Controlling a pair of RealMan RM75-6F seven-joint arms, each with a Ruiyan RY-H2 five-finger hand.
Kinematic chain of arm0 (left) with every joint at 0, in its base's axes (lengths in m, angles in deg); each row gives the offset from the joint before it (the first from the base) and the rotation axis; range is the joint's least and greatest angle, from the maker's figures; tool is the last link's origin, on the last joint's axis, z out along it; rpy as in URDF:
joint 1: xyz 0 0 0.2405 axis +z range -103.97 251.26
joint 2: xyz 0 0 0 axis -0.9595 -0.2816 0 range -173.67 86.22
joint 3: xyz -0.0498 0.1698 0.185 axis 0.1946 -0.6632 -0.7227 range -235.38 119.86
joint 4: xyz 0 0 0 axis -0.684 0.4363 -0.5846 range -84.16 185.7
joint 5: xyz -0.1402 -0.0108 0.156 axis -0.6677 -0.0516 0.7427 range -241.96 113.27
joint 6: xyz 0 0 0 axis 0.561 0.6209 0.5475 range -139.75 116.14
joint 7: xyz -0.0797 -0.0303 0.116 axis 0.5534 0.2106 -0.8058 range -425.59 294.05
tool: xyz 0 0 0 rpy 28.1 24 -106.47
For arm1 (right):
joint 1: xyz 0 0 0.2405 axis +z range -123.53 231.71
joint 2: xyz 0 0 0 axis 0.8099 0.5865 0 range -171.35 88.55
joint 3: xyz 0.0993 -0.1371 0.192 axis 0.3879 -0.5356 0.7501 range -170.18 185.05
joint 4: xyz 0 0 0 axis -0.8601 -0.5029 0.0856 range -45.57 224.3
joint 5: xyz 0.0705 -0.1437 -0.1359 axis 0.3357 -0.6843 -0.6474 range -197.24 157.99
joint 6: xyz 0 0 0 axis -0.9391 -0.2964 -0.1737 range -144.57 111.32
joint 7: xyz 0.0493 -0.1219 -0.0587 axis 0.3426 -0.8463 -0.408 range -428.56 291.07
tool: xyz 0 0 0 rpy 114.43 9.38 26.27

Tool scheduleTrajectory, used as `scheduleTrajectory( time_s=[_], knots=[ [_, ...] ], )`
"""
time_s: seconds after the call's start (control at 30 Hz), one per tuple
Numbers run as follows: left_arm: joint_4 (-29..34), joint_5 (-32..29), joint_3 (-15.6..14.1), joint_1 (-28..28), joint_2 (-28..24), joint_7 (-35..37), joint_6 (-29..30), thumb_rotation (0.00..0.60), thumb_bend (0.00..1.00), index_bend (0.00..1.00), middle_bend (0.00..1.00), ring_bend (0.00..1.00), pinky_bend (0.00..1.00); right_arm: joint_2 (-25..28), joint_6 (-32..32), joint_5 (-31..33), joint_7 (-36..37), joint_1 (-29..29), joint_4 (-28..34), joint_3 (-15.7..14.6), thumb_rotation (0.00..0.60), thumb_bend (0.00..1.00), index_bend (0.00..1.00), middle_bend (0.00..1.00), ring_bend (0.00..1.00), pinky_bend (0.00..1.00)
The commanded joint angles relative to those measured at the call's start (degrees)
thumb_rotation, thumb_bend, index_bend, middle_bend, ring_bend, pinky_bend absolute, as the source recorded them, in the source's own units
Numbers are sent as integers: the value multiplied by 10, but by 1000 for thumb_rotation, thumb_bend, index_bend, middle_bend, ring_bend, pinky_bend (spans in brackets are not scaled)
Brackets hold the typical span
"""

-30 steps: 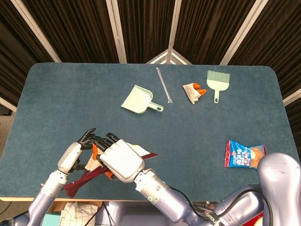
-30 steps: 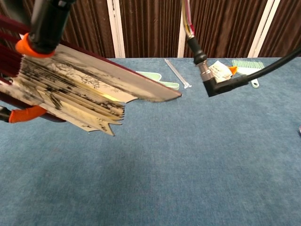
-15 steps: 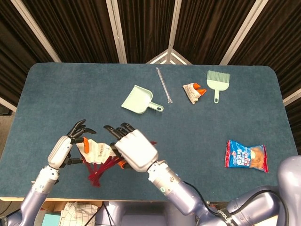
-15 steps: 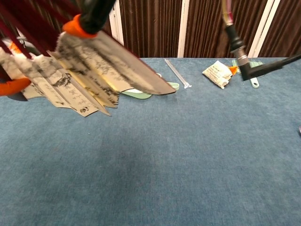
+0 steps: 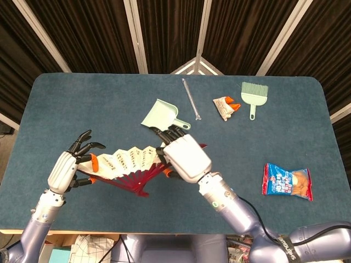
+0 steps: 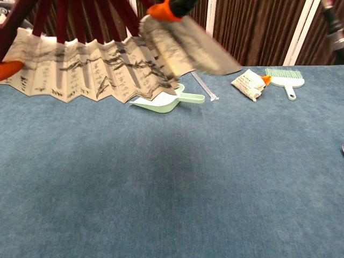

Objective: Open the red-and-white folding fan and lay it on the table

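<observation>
The fan (image 5: 129, 164) is spread wide above the near left part of the table (image 5: 66, 109), its ends gripped by the left hand (image 5: 68, 167) and the right hand (image 5: 184, 156), with a green dustpan (image 5: 160, 116) lying just beyond it.

Right hand (image 5: 184, 157) covers fan (image 5: 129, 163) right end; chest view crops fan ribs, right edge motion-blurred.
</observation>
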Motion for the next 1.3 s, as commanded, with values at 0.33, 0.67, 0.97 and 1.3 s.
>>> scheduleTrajectory(
  time_s=[0.33, 0.67, 0.97, 1.3],
  knots=[
    [-49, 16, 24, -34, 32, -41, -3, 600, 502, 704, 309, 0, 129, 76, 61, -124, 124, -77, -36, -36, 600, 427, 732, 141, 255, 188],
    [-79, 20, 37, -41, 53, -94, 16, 600, 502, 705, 309, 0, 128, 103, 65, -204, 164, -122, -82, -58, 600, 428, 733, 142, 255, 188],
    [-108, 38, 40, -44, 67, -117, 44, 600, 498, 704, 309, 0, 129, 108, 67, -239, 196, -151, -121, -67, 600, 429, 733, 142, 255, 188],
    [-151, 56, 37, -62, 114, -131, 56, 600, 492, 698, 309, 0, 128, 89, 73, -264, 204, -168, -161, -71, 600, 434, 738, 142, 255, 188]
  ],
)
